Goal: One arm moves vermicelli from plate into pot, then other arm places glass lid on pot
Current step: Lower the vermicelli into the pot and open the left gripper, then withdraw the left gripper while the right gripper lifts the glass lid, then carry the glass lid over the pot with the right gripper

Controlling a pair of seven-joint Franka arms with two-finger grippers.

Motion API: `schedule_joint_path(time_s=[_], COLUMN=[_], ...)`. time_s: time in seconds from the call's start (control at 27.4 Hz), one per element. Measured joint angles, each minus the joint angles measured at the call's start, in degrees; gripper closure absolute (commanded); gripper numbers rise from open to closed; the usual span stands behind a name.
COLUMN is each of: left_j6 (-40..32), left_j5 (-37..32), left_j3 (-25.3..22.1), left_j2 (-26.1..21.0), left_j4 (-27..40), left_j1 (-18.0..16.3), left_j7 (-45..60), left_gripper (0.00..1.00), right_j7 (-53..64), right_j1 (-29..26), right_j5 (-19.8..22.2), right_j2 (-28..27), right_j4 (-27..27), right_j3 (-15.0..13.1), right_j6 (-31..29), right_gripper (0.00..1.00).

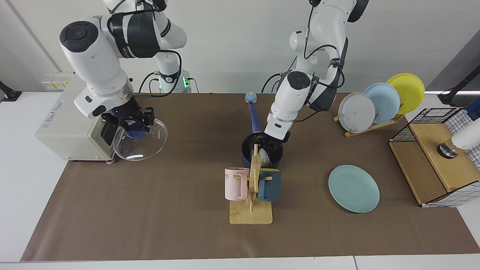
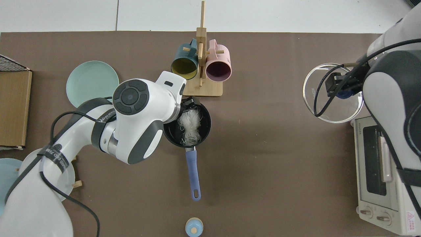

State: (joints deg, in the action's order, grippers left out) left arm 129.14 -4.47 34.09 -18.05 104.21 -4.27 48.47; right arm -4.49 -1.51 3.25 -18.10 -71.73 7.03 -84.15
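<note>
The dark navy pot [image 1: 246, 147] stands mid-table behind the mug rack, its blue handle [image 2: 192, 171] pointing away from the rack. The white vermicelli [image 2: 190, 126] lies inside the pot [image 2: 206, 122], its upper end under my left gripper [image 1: 273, 140], which dips over the rim. The wrist hides that gripper [image 2: 186, 104] from above. My right gripper [image 1: 135, 126] is shut on the blue knob of the glass lid [image 1: 149, 144] and holds it in the air, about level, in front of the toaster oven. From above the lid [image 2: 324, 108] hangs beside the oven. The teal plate [image 1: 354, 188] lies bare.
A wooden mug rack [image 1: 250, 215] with a pink and a teal mug stands just in front of the pot. A toaster oven [image 1: 63, 120] sits behind the lid. Upright plates [image 1: 380, 102] and a wire-sided wooden box [image 1: 431, 165] are beyond the teal plate [image 2: 92, 81].
</note>
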Motion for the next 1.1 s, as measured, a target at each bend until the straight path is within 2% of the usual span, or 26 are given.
schedule_joint_path(time_s=[0.29,0.62,0.73,0.95,1.1], left_j6=[-19.0,-31.8,-34.2,-34.8,-34.7], left_j5=[-0.1,0.2,1.1,3.1,3.4], left_j3=[-6.4,-17.7,-20.2,-20.8,-20.9], left_j2=[4.7,15.1,17.8,19.4,19.2], left_j4=[-9.6,-11.6,-11.5,-11.3,-10.9], left_j1=[-0.1,-0.6,-2.2,-8.7,-9.3], left_j7=[-10.6,-30.2,-37.9,-49.1,-50.2], left_gripper=[0.02,0.01,0.02,0.01,0.01], right_j7=[-1.2,-14.8,-21.2,-32.2,-37.0], right_j1=[2.4,13.3,18.2,27.1,30.9], right_j5=[-0.4,-0.5,-0.5,-0.4,-0.4], right_j2=[2.7,2.9,2.6,0.2,-3.3], right_j4=[-0.5,-0.6,-0.8,-0.1,1.7], right_j3=[0.1,0.3,0.4,0.5,0.4], right_j6=[2.9,2.9,2.9,2.5,1.0], right_gripper=[1.00,1.00,1.00,1.00,1.00])
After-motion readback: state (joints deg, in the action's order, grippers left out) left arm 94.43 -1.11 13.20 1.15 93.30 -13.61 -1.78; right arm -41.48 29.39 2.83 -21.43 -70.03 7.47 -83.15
